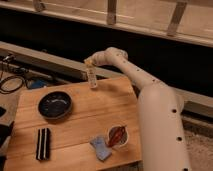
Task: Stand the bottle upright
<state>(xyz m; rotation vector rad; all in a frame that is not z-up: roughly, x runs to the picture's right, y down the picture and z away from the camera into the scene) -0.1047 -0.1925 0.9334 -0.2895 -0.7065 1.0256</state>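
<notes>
Gripper [92, 71] at the end of the smooth white arm [150, 105] hangs over the far edge of the wooden table [85, 117], pointing down; whether it is wide, narrow or clamped cannot be told. Merged with it is the bottle [93, 81], a slim pale shape, near vertical and slightly tilted, its lower end at the table's far edge, with a yellowish-tan patch above it by the wrist. Planked, light-brown boards carry a dark, glossy round bowl [55, 105] at left, a black block with pale stripes [43, 144] nearer the front, a crumpled blue cloth [101, 148], and just beside it a white cup [117, 136] of reddish contents.
</notes>
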